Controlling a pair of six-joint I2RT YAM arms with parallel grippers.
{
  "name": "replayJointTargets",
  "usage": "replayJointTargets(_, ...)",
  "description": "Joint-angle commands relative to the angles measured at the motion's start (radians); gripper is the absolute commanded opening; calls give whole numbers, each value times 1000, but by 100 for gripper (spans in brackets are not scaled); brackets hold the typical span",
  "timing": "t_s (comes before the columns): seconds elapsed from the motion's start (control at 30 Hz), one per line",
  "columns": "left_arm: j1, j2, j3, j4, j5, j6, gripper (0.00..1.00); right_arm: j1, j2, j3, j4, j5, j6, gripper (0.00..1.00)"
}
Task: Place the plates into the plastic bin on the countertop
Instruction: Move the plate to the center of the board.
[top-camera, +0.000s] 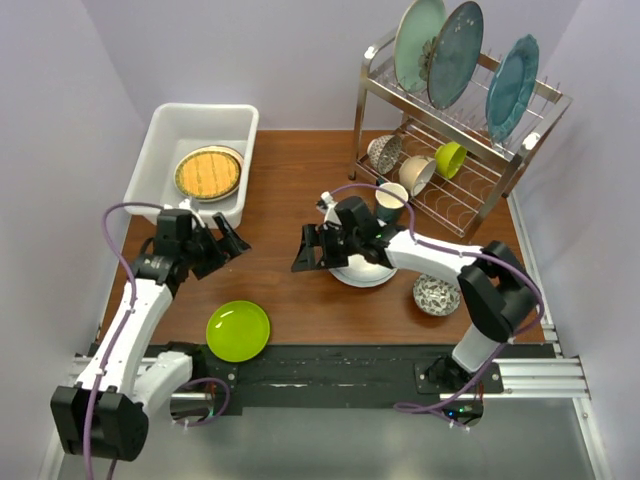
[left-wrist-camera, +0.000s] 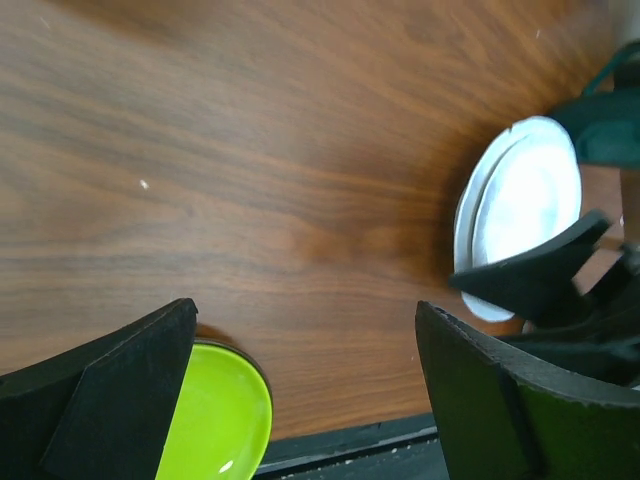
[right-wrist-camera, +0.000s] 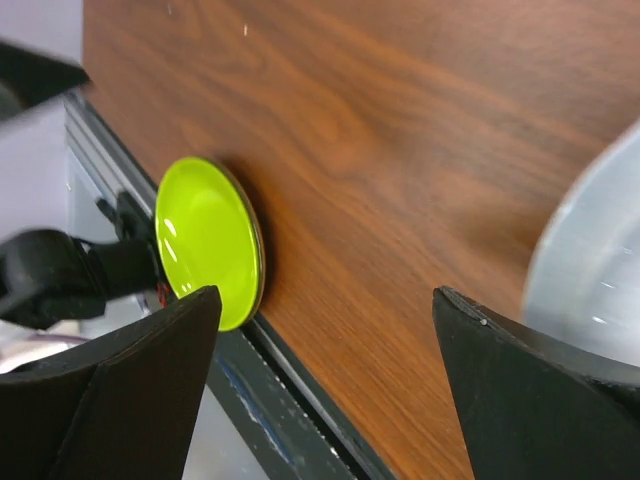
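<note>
The woven plate (top-camera: 208, 172) already lies in the bin (top-camera: 170, 125) at 10 o'clock on the countertop (top-camera: 290, 170). The green plate (top-camera: 238, 331) sits flat at 7 o'clock by the near edge. The white plate (top-camera: 360, 276) sits near the middle, toward 3 o'clock.

The left claw (top-camera: 225, 245) hangs between the bin and the green plate, fingers wide apart and empty. The right claw (top-camera: 305, 250) hangs just at 9 o'clock of the white plate, also spread with nothing between its fingers.

The step looks like the reach for the next plate. The left claw is best placed for the green one. It would need to drop toward 6 o'clock and work one finger under the low rim.

Only the top view shows the bin and what is in it. The left wrist view shows a doubled white rim, perhaps two stacked plates, which the right arm (top-camera: 430, 255) half hides from above. The right wrist view shows how close the green plate lies to the edge.
</note>
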Motion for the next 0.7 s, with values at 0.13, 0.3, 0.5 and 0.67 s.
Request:
replayJointTargets(0.13, 178, 80, 149, -38, 137, 110, 96, 142, 125, 199, -142, -101, -169, 86)
replayJointTargets(0.3, 222, 104, 148, -33, 170, 131, 96, 175, 220, 259, -149, -232, -186, 74)
replayJointTargets(0.5, 259, 117, 148, -11, 209, 133, 96, 200, 332, 288, -110, -364, -167, 67)
replayJointTargets(0.67, 271, 120, 154, -10, 226, 144, 96, 231, 413, 346, -136, -400, -171, 54)
